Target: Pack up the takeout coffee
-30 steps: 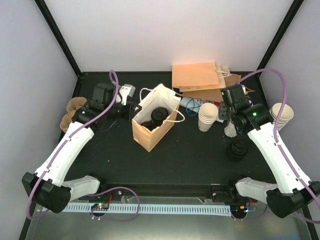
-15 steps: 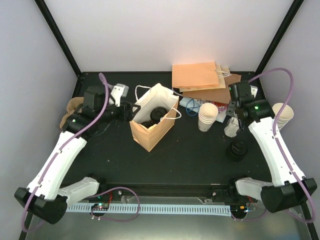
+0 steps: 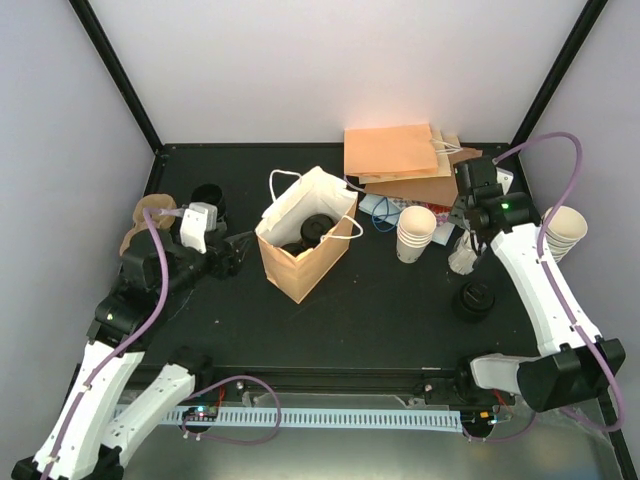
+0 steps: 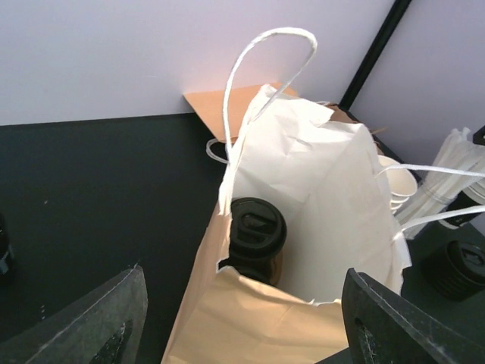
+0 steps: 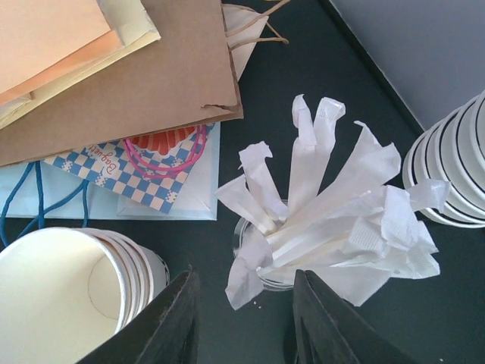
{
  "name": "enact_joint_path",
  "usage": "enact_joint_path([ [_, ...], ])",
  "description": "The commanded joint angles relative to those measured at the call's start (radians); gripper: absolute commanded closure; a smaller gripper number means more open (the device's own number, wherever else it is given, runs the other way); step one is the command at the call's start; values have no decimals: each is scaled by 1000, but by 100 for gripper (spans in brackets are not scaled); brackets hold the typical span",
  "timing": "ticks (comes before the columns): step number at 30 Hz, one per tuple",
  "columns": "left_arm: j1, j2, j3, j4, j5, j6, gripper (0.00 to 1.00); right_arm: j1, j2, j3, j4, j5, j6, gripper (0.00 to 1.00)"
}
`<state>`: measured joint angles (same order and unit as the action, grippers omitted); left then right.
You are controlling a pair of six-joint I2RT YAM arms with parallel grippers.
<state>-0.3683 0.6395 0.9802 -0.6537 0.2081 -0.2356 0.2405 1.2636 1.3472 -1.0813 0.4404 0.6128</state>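
A paper bag point(image 3: 300, 262) stands open left of the table's middle with two takeout coffees point(image 3: 318, 228) in it; in the left wrist view one black lid point(image 4: 258, 226) shows inside the bag point(image 4: 258, 326). Another lidded cup point(image 3: 474, 299) stands at the right, and one more point(image 3: 207, 195) at the back left. My left gripper point(image 3: 238, 252) is open just left of the bag, whose near wall shows between its fingers point(image 4: 106, 326). My right gripper point(image 5: 246, 326) hangs open over a glass of wrapped straws point(image 5: 326, 212), holding nothing.
Stacked lidless cups point(image 3: 415, 232) stand right of the bag, and more point(image 3: 565, 230) at the right edge. Flat paper bags point(image 3: 400, 160) are piled at the back. Brown pulp carriers point(image 3: 138, 228) lie at the left edge. The straw glass point(image 3: 461, 258) stands near the right lidded cup.
My left gripper has opened and drawn back from the bag's rim toward the near left, uncovering the back-left cup. My right gripper has moved back over the straws, its jaws narrowing.
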Motion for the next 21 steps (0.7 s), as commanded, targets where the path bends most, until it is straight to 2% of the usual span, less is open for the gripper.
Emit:
enact_joint_path([
  [1,-4,-38,-27,27,-75,-10,27,-5,29,8,21,44,51,63],
  [19,-4,-71,-51,5,-108,42,26,-7,66,-7,16,91,73,67],
  [21,-4,-73,-52,6,-108,44,26,-5,66,-4,17,89,72,71],
])
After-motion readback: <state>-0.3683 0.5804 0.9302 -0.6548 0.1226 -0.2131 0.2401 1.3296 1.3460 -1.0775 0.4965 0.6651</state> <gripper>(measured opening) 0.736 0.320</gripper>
